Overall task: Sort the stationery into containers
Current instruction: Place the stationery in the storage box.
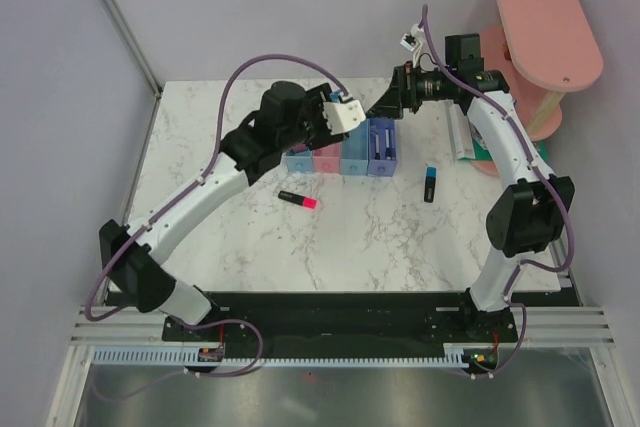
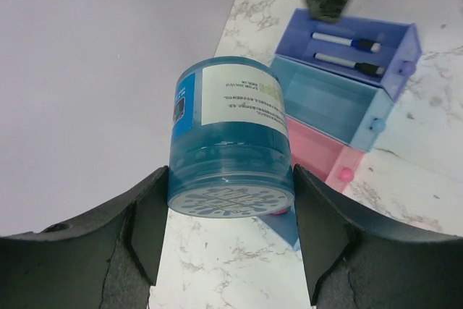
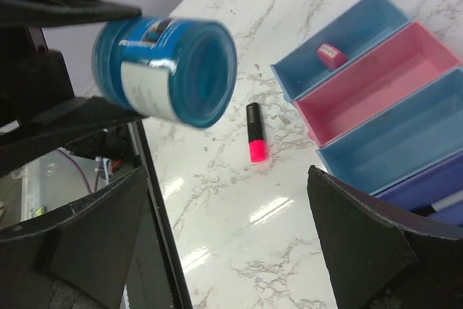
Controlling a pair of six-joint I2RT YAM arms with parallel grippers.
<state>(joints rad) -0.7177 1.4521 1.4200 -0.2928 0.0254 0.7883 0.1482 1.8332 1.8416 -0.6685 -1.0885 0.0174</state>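
My left gripper [image 2: 230, 204] is shut on the round blue pot [image 2: 230, 142] and holds it in the air over the left end of the containers [image 1: 340, 155]. The pot also shows in the right wrist view [image 3: 170, 70]. The row of trays runs blue [image 3: 354, 34], pink [image 3: 383, 85], blue [image 3: 405, 135], violet [image 2: 354, 52]. A pink eraser [image 3: 329, 54] lies in the first blue tray. Two thin pens [image 2: 347, 52] lie in the violet tray. My right gripper [image 3: 228, 251] is open and empty, above the row's right end [image 1: 385, 105]. A pink-ended highlighter [image 1: 300, 199] lies in front of the trays.
A blue-ended highlighter [image 1: 430, 184] lies on the marble table to the right of the trays. A greenish tray [image 1: 462, 135] stands by the right arm. The pink two-tier shelf [image 1: 545, 37] stands at the back right corner.
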